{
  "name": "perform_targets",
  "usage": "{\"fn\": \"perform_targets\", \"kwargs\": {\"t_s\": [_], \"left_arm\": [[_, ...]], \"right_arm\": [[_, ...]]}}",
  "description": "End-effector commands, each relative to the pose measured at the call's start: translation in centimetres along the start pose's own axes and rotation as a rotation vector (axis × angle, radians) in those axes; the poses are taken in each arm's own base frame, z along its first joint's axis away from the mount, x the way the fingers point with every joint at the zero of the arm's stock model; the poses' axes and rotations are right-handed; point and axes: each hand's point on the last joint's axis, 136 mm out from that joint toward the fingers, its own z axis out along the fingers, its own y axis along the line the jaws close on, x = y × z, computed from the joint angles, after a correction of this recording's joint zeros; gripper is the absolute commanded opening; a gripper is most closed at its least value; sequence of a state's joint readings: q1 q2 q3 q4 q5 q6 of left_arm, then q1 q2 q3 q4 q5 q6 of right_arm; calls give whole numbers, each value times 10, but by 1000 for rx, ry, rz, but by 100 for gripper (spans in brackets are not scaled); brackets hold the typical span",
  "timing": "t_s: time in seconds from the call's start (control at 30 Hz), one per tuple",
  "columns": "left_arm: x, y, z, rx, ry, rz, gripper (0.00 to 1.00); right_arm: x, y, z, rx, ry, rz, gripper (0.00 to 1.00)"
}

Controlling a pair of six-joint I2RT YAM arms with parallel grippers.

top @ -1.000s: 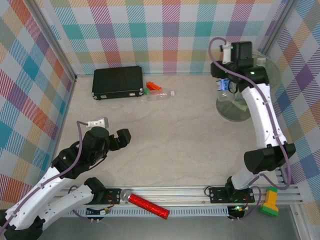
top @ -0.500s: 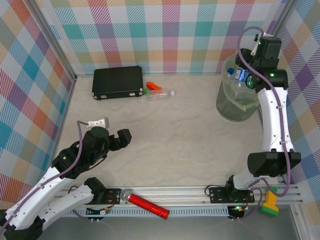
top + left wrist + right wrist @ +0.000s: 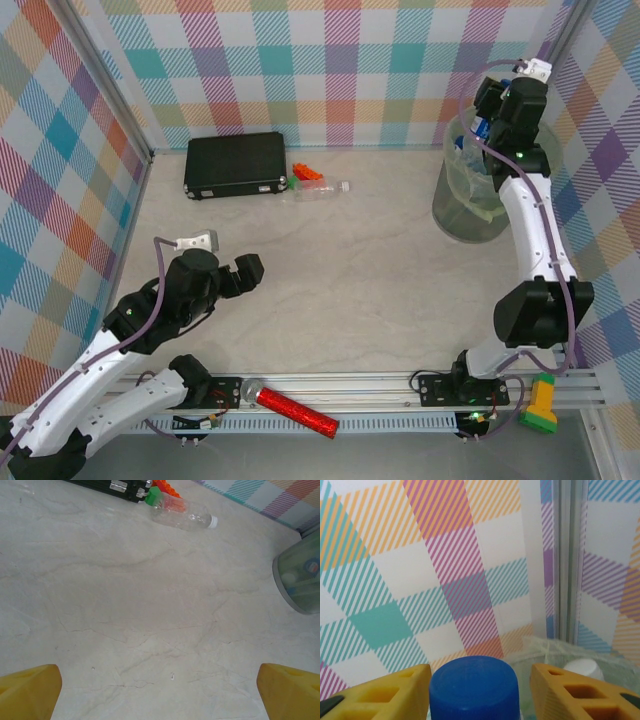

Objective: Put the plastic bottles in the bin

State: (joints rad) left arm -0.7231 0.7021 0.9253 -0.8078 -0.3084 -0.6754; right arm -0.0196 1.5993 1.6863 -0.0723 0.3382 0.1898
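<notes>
My right gripper (image 3: 492, 118) hangs over the far rim of the bin (image 3: 470, 205), shut on a clear plastic bottle (image 3: 482, 130) with a blue label. In the right wrist view its blue cap (image 3: 472, 687) sits between the yellow fingers (image 3: 395, 692), with the pale green bag rim (image 3: 555, 650) and a white cap (image 3: 585, 667) behind. Another clear bottle (image 3: 320, 188) with a white cap lies on the table by the black case; it also shows in the left wrist view (image 3: 182, 516). My left gripper (image 3: 248, 270) is open and empty above bare table (image 3: 160, 692).
A flat black case (image 3: 235, 165) lies at the back left, with orange toy bricks (image 3: 308, 175) beside it. A red glittery cylinder (image 3: 295, 408) rests on the front rail, and a yellow-green block (image 3: 541, 405) sits at the front right. The bin (image 3: 300, 585) holds several bottles.
The right arm carried its bottle from the bin's left side up and right, to above the bin's far rim. The left arm stayed still.
</notes>
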Motion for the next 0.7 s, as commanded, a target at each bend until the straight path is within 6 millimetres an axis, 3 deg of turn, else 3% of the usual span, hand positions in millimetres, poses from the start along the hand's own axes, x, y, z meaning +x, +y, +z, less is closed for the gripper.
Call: {"fn": "perform_targets", "kwargs": {"t_s": [0.0,0.2,0.53,0.57,0.6,0.63,0.67], "left_arm": [[-14,-2,-6,-11,-34,8,100],[-19,-8,-4,-20,-25,13,100],[-20,-12,4,-41,-8,14,100],[-20,-12,4,-42,-8,14,100],[-20,-12,5,-46,-6,15,100],[-20,-11,5,-48,-7,14,99],[-19,-11,5,-48,-6,13,100]], "right_arm": [[-28,-1,8,7,-174,6,53],[-18,1,24,1,-230,-20,51],[8,9,52,-18,-243,-142,58],[12,10,53,-25,-232,-139,65],[15,10,53,-28,-218,-141,89],[17,11,54,-29,-209,-141,99],[17,11,54,-29,-204,-140,99]]}}
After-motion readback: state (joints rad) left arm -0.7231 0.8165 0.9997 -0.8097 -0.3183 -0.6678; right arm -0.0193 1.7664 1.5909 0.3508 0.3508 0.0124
